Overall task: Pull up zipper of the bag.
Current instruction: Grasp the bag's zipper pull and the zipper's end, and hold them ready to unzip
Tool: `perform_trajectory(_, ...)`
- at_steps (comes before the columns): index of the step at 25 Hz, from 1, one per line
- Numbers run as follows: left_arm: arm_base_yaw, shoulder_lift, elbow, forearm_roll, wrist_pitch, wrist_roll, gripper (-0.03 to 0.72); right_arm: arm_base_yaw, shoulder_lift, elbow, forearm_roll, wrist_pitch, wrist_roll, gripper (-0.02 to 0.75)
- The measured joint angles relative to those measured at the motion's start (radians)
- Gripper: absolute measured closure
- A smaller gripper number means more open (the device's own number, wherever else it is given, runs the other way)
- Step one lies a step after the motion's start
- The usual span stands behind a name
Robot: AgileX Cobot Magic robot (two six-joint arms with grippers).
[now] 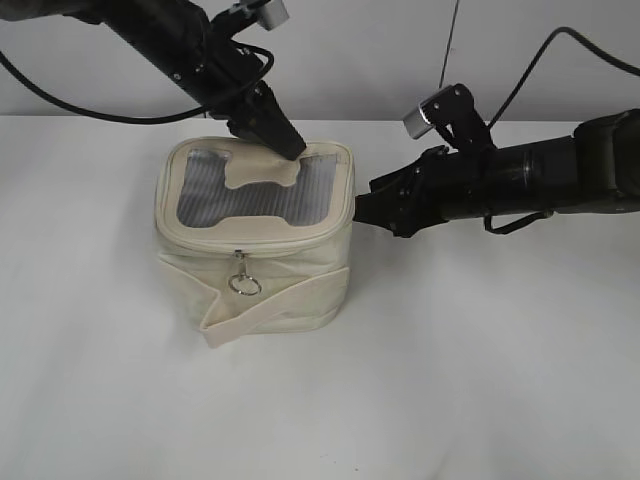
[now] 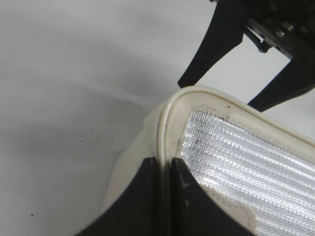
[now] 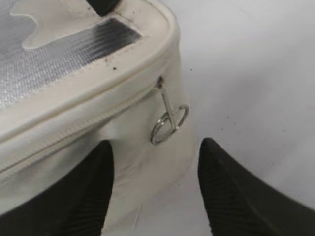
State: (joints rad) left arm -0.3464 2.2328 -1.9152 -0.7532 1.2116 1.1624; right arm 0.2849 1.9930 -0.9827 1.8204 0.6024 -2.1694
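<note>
Pinching bag point(image 1: 255, 235) rim: left gripper point(image 2: 165, 196); right gripper point(image 3: 155, 191) spread.

The bag point(image 1: 255, 250) sits on the surface point(image 1: 480, 380); left pincer point(image 1: 285, 145) on its rear top edge, right pincer point(image 1: 365, 212) at its right side.

White table point(image 1: 480, 380); pale wall point(image 1: 380, 50) behind.

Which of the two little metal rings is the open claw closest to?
The ring pull on the bag's right-hand corner, just ahead of the right gripper; the other hangs on the front.
</note>
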Motion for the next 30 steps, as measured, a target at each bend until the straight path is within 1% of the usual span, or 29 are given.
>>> perform_trajectory(5,0.0,0.0,0.0,0.0,0.0,-0.001,0.638,0.005,0.001,-0.025,0.001,-0.018,0.002,0.31)
perform_trajectory(11,-0.001,0.0,0.0,0.001,-0.001,-0.002,0.638,0.005,0.047,-0.066,0.005,-0.021,0.066,0.316)
perform_trajectory(16,-0.005,0.0,0.0,0.003,-0.003,-0.002,0.638,0.015,0.082,-0.069,0.008,-0.021,0.084,0.322)
perform_trajectory(21,-0.005,0.0,0.0,0.004,-0.004,-0.002,0.638,0.023,0.092,-0.089,0.006,-0.021,0.089,0.366)
perform_trajectory(24,-0.005,0.0,0.0,0.006,-0.007,-0.002,0.638,0.024,0.108,-0.119,0.004,-0.021,0.119,0.378)
perform_trajectory(25,-0.005,0.0,0.0,0.006,-0.007,-0.002,0.638,0.024,0.115,-0.128,0.004,-0.023,0.132,0.391)
perform_trajectory(27,-0.005,0.0,0.0,0.006,-0.008,-0.002,0.638,0.024,0.126,-0.142,0.004,-0.023,0.155,0.466)
perform_trajectory(29,-0.005,0.0,0.0,0.006,-0.009,-0.002,0.638,0.026,0.13,-0.144,0.004,-0.021,0.167,0.629)
perform_trajectory(30,-0.005,0.0,0.0,0.006,-0.009,-0.002,0.638,0.028,0.13,-0.145,0.004,-0.018,0.176,0.678)
